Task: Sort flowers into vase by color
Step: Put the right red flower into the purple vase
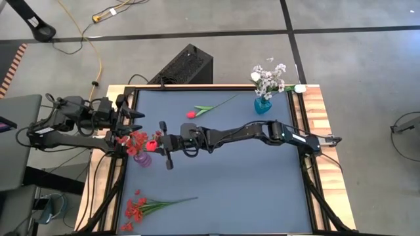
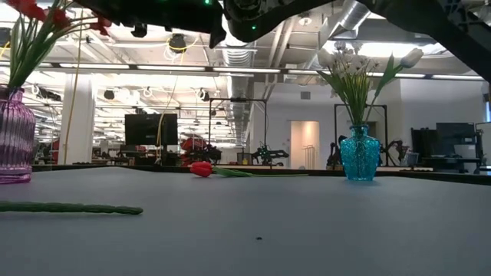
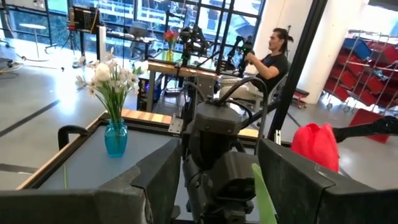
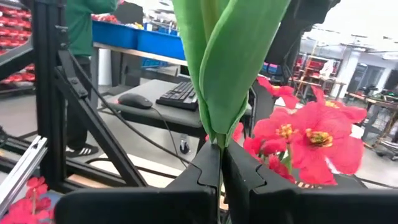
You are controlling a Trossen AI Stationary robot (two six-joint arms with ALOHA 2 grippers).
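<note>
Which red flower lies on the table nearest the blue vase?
The single red tulip, lying left of the blue vase; the red blossom cluster lies at the table's front-left.

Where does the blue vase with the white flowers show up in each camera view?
High view: blue vase at the mat's far right corner.
Low view: blue vase, right of centre, to the right of the lying red tulip.
Left wrist view: blue vase at left.
Right wrist view: not in it.
Shared landmark: its white flowers.
</note>
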